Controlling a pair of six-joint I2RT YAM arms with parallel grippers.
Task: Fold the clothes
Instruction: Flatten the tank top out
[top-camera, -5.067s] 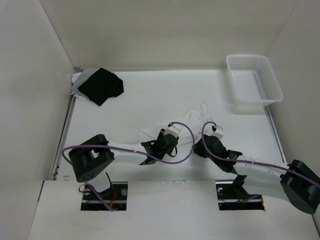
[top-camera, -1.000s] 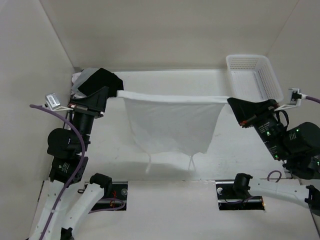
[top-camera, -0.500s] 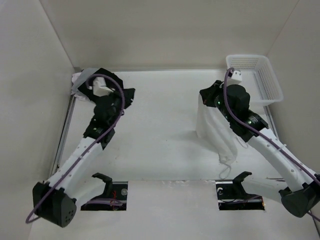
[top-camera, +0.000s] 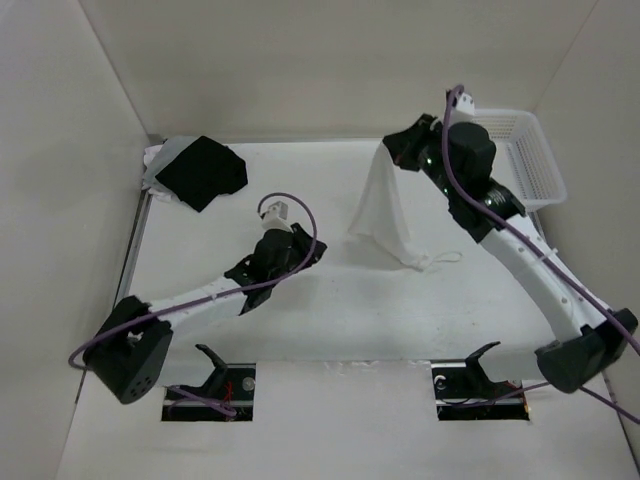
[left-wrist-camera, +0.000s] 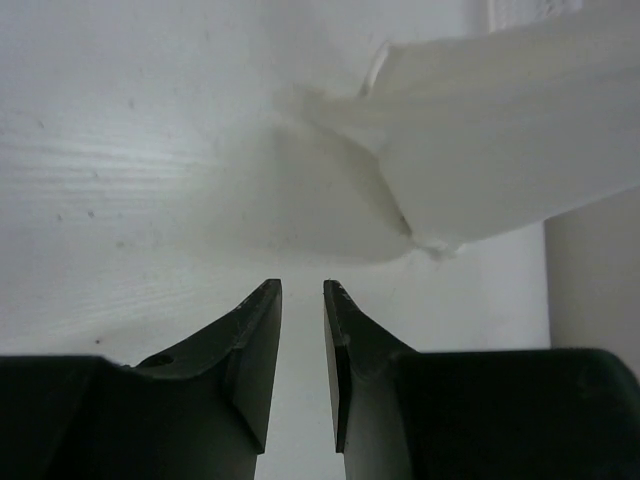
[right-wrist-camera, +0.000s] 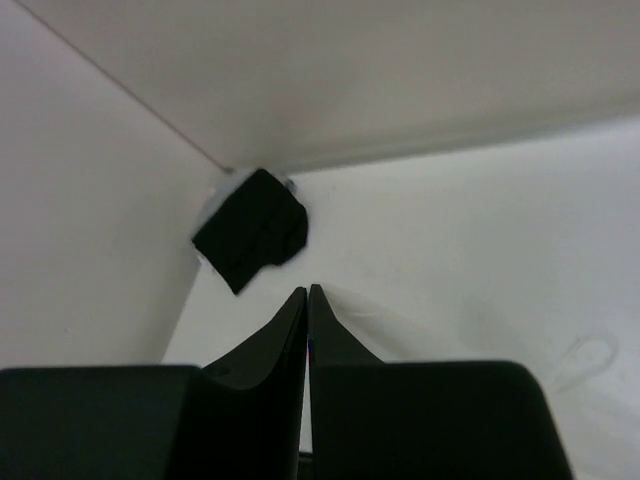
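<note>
the right gripper (right-wrist-camera: 306, 292), its fingers pressed together, pinches the top of the white clothes (top-camera: 385, 212) toward 1 o'clock. the fabric hangs down, and its lower edge and a strap loop (top-camera: 446, 260) rest on the desk (top-camera: 330, 320). the left gripper (left-wrist-camera: 302, 287) sits low near the centre, fingers slightly apart and empty. a black cloth (top-camera: 200, 172) lies at 10 o'clock.

White clothes (top-camera: 385, 208), black cloth (top-camera: 200, 172), white basket (top-camera: 547, 152)

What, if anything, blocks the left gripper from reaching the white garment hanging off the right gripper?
Probably nothing, so likely yes. The left gripper is empty, jaws slightly parted, pointing at the white garment, with only bare table between. The right gripper holds its top.
</note>
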